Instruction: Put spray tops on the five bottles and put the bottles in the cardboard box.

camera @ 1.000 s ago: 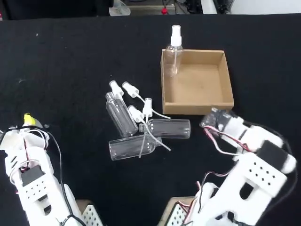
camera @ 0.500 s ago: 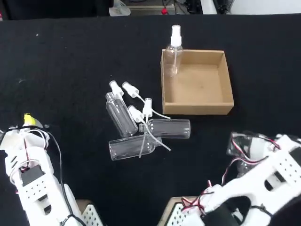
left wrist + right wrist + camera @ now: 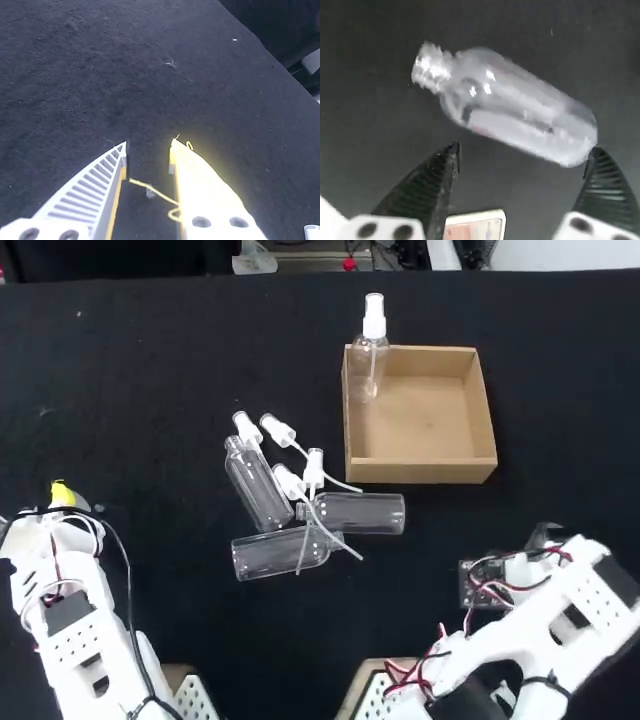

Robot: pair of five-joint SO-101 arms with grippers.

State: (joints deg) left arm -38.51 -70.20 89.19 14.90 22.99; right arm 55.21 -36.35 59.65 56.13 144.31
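Right gripper (image 3: 522, 152) gaping just short of a capless bottle (image 3: 505, 105); how that bottle lies decides my next move.
In my right wrist view the bottle lies flat on the black cloth (image 3: 365, 30) just beyond the fingertips, touching neither; its long axis runs across the gap, threaded neck toward one jaw and base toward the other, so I judge that closing now would pinch it end to end, and I'd turn the wrist to take it across the body; the jaws stand wide apart and empty; my left gripper (image 3: 148, 147) is slightly parted on nothing, over cloth well away, so the right arm is nearer; the cardboard box (image 3: 420, 472) sits farther up the table from the right arm; I can read no label or writing on the bottle.
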